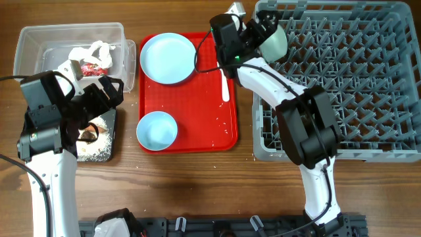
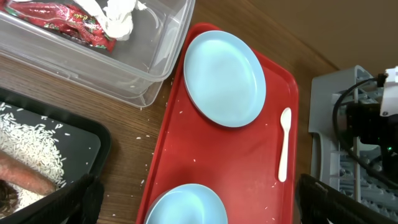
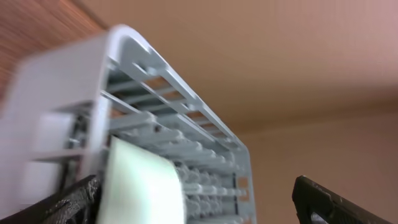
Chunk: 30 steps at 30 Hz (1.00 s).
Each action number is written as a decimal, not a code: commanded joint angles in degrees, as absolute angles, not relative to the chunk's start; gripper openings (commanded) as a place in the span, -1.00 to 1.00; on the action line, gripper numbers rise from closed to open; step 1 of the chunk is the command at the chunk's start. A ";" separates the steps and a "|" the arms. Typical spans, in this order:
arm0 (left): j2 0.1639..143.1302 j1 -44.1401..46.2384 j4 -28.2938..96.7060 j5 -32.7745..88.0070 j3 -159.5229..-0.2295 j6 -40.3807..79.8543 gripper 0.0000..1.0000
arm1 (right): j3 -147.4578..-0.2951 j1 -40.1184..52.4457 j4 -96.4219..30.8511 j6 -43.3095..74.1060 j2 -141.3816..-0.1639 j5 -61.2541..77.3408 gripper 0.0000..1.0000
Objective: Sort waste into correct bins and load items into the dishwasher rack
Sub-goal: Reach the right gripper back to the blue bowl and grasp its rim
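1. Though most of the sorting looks finished, the nearest spot is the black tray (image 1: 105, 148) at 8 o'clock on the table. It holds the rice crumbs (image 2: 31, 146) and the sausage stick (image 2: 22, 174). The left gripper (image 1: 110, 91) hangs over its far end, fingers spread and empty.
2. On the red tray (image 1: 204, 112) at the centre, a bowl (image 1: 156, 130) sits at the 7 o'clock corner, the spoon (image 1: 225, 85) by the 3 o'clock edge, and the plate (image 1: 168, 58) at 11 o'clock.
3. At 10 o'clock on the table, the clear tub (image 1: 39, 39) holds the wrapper (image 2: 68, 18) and the tissue (image 2: 118, 15).
4. Farthest off, the right gripper (image 1: 263, 33) is at the rack's (image 1: 368, 79) 11 o'clock corner. A pale green cup is there, just beside one finger. The fingers stand apart and seem not to pinch it, though the wrist view is blurred.
5. I judge the step in hand to be rack loading. Next, the cup stays in the rack as it is and the arm goes to fetch the bowl.
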<state>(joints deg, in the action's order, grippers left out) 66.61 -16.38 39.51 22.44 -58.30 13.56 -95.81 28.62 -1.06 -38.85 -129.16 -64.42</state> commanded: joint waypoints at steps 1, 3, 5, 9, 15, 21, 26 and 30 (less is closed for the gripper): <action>66.92 -16.14 39.35 23.31 -59.27 12.38 1.00 | -96.01 29.30 -1.13 -34.20 -125.21 -58.92 0.99; 66.92 -16.14 39.35 23.31 -59.27 12.38 1.00 | -96.01 29.30 -1.91 -31.22 -121.95 -57.25 0.99; 66.92 -16.14 39.35 23.31 -59.27 12.38 1.00 | -96.01 29.30 -4.47 -26.94 -117.80 -53.65 1.00; 66.92 -16.14 39.35 23.31 -59.27 12.38 1.00 | -96.01 29.63 -18.50 -9.91 -108.90 -33.85 1.00; 66.92 -16.14 39.35 23.31 -59.27 12.38 1.00 | -95.50 29.93 -35.86 18.76 -104.90 22.76 0.99; 66.92 -16.14 39.35 23.31 -59.27 12.38 1.00 | -89.03 37.34 -35.68 27.27 -110.50 22.90 0.86; 66.92 -16.14 39.35 23.31 -59.27 12.38 0.99 | -88.60 42.96 -38.26 34.79 -117.05 13.32 0.61; 66.92 -16.14 39.35 23.31 -59.27 12.38 1.00 | -88.66 44.58 -37.54 35.16 -120.68 15.35 0.44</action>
